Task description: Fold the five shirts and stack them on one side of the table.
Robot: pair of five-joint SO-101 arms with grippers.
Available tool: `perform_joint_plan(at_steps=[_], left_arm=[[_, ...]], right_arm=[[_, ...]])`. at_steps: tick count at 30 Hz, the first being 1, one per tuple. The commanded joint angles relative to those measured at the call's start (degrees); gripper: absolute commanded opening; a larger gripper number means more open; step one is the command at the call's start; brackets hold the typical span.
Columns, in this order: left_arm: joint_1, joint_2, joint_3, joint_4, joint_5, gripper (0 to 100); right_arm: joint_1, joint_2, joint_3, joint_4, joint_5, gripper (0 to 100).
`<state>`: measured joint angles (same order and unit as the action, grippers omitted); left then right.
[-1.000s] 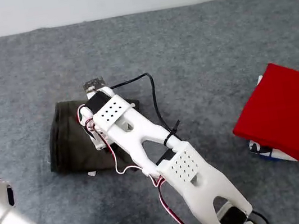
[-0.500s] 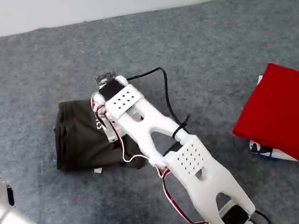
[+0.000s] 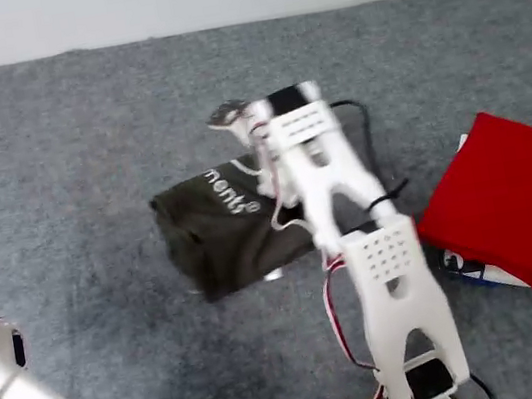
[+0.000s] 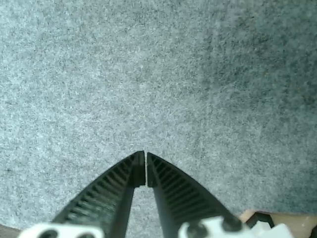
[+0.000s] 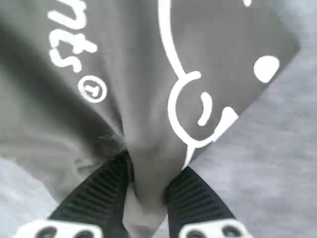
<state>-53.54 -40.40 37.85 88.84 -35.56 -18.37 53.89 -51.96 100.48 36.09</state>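
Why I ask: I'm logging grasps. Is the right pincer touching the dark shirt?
Touching. The right wrist view shows the right pincer with its jaws pinching a bunched fold of the dark shirt between them, with no gap.

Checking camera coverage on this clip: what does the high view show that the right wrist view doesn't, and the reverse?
High view, not the wrist: the red shirt topping the stack at the table's right side. Right wrist, not the high view: the right gripper shut on a fold of cloth. Both: the dark shirt with white print, on the grey table.
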Motion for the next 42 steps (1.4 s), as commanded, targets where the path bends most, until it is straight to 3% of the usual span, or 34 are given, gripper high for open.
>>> perform_joint_plan(at_steps=[1, 3, 5, 11, 13, 18, 29, 37, 42], left_arm=[[0.26, -1.32, -0.22, -0.70, 0.26, 1], [0.26, -1.32, -0.22, -0.79, 0.26, 1], [0.26, -1.32, -0.22, -0.88, 0.26, 1], [0.26, -1.32, -0.22, -0.97, 0.26, 1], [0.26, -1.32, -0.22, -0.97, 0.18, 1], [0.18, -1.32, -0.31, -0.62, -2.99, 1], [0.18, -1.32, -0.66, -0.97, -3.52, 1], [-0.09, -1.32, -3.65, -0.97, -8.26, 1], [-0.09, -1.32, -3.38, -0.97, -8.62, 1]], right_arm=[[6.29, -4.70, -0.88, 2.15, 22.51, 0.8], [8.04, -4.70, -0.88, 0.66, 32.09, 0.8], [8.48, -4.70, -0.88, -2.68, 36.75, 0.8], [4.09, -5.49, -1.41, -3.56, 37.27, 1.8], [2.86, -7.08, -3.08, -3.21, 34.90, 8.0], [0.84, -10.51, -7.74, 1.01, 13.27, 21.7], [-5.41, -18.07, -8.26, 2.51, -23.21, 12.5], [-11.38, -30.81, 14.59, 2.42, -38.42, 3.5], [-13.67, -33.54, 24.00, 1.80, -55.38, 3.5]])
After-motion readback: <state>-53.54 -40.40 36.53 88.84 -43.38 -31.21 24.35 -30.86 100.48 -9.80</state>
